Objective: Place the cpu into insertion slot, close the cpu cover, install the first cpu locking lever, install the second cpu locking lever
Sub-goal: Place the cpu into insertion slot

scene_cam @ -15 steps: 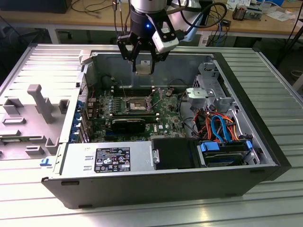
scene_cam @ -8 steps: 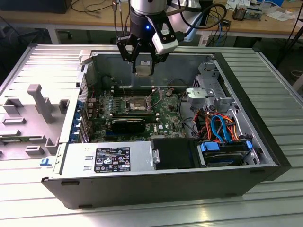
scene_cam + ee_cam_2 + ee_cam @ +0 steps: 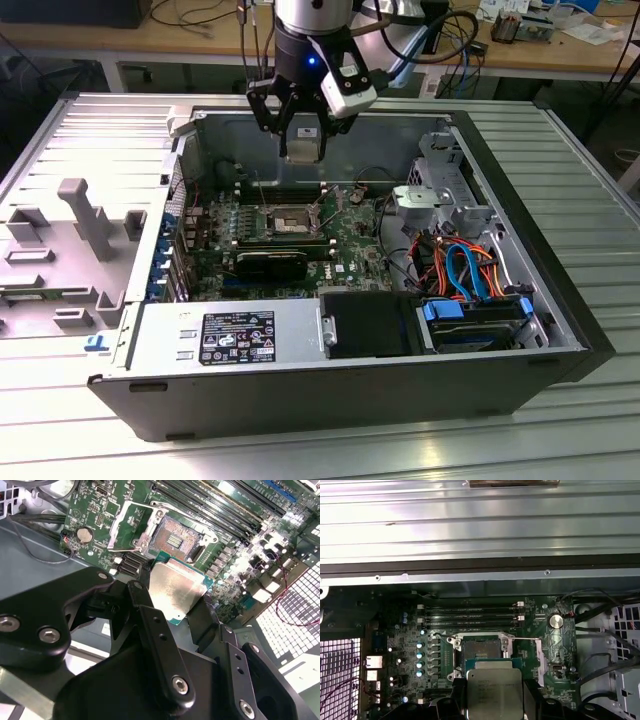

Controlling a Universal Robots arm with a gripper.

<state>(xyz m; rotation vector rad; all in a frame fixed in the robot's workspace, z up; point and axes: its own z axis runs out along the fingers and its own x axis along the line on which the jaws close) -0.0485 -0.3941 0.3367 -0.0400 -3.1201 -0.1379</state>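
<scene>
One cpu (image 3: 175,592) is getting pinched by its edges between the gripper's (image 3: 302,135) two black fingers (image 3: 150,615), hanging over the single insertion slot (image 3: 175,540), whose one cpu cover (image 3: 127,525) is sitting flipped open. The arm is pointing straight down into the open computer case (image 3: 300,395)

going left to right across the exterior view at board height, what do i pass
grey plastic shroud → blue tabs → insertion slot → blue and orange cables. left out: the gripper, jaws shut on the cpu, overlaps the slot's place
</scene>
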